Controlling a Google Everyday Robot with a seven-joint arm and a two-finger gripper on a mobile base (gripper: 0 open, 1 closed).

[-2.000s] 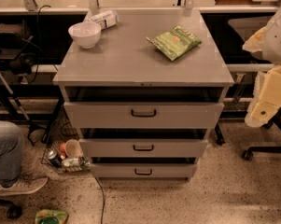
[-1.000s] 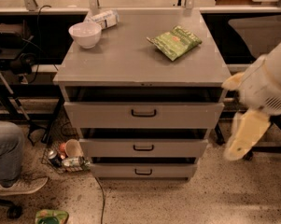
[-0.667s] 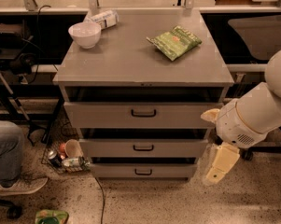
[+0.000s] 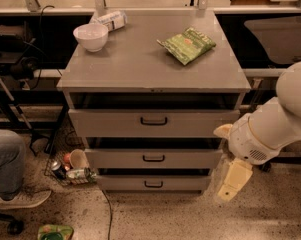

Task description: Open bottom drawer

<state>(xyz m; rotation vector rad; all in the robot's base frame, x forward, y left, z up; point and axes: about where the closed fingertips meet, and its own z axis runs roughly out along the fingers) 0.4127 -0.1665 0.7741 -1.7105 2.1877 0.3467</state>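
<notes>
The grey cabinet (image 4: pixel 152 64) has three drawers stacked in front. The bottom drawer (image 4: pixel 125 183) is the lowest and narrowest grey front, with a small black loop handle (image 4: pixel 153 184); it sits pushed in. Above it are the mid-sized front (image 4: pixel 120 158) and the tallest front (image 4: pixel 110 122). My gripper (image 4: pixel 233 180), cream-coloured, hangs down from the white arm (image 4: pixel 270 131) at the cabinet's lower right corner, just right of the bottom drawer and a little above the floor. It holds nothing and does not touch the handle.
On the cabinet top are a white bowl (image 4: pixel 91 36), a lying white bottle (image 4: pixel 110 19) and a green snack bag (image 4: pixel 187 44). A person's leg and shoe (image 4: pixel 12 176) are at the left. Cans and a cup (image 4: pixel 72 166) sit by the cabinet's left foot; a cable (image 4: pixel 109 211) runs across the floor.
My arm has swung from the right side down and leftward, bringing the gripper low beside the cabinet's bottom right corner. The drawers have not moved.
</notes>
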